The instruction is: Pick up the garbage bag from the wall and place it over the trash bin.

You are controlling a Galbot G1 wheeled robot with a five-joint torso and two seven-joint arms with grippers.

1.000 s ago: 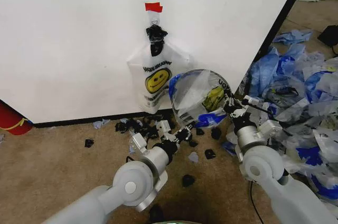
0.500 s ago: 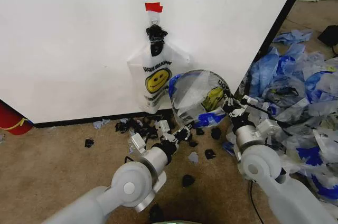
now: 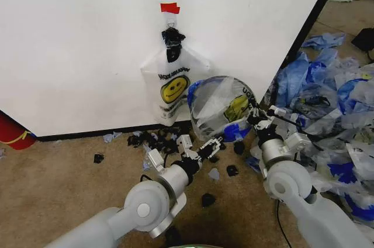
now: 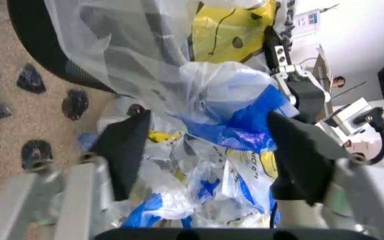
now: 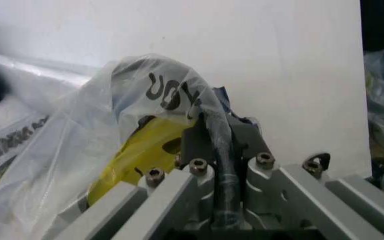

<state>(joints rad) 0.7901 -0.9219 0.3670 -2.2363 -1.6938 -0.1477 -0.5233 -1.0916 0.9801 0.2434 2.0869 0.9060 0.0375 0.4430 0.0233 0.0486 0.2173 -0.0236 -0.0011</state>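
A white smiley garbage bag [image 3: 174, 87] hangs on the wall [image 3: 76, 37] under a red tape piece [image 3: 170, 7]. A second bag of the same kind [image 3: 219, 104] is stretched over the round mouth of the trash bin, whose black mesh [image 4: 38, 45] shows through the plastic. My right gripper [image 3: 255, 116] is at the bin's right rim, shut on the bag's edge [image 5: 178, 95]. My left gripper [image 3: 211, 144] is low at the bin's front, open. The bag's blue handle [image 4: 245, 120] lies beyond its spread fingers [image 4: 122, 145].
A heap of mostly blue plastic bags [image 3: 327, 90] fills the floor on the right. Black scraps [image 3: 152, 140] litter the carpet below the wall. A red cylinder [image 3: 11, 131] stands at the far left against the wall.
My left gripper has risen slightly and opened under the bin. The bag over the bin and my right gripper stay where they were.
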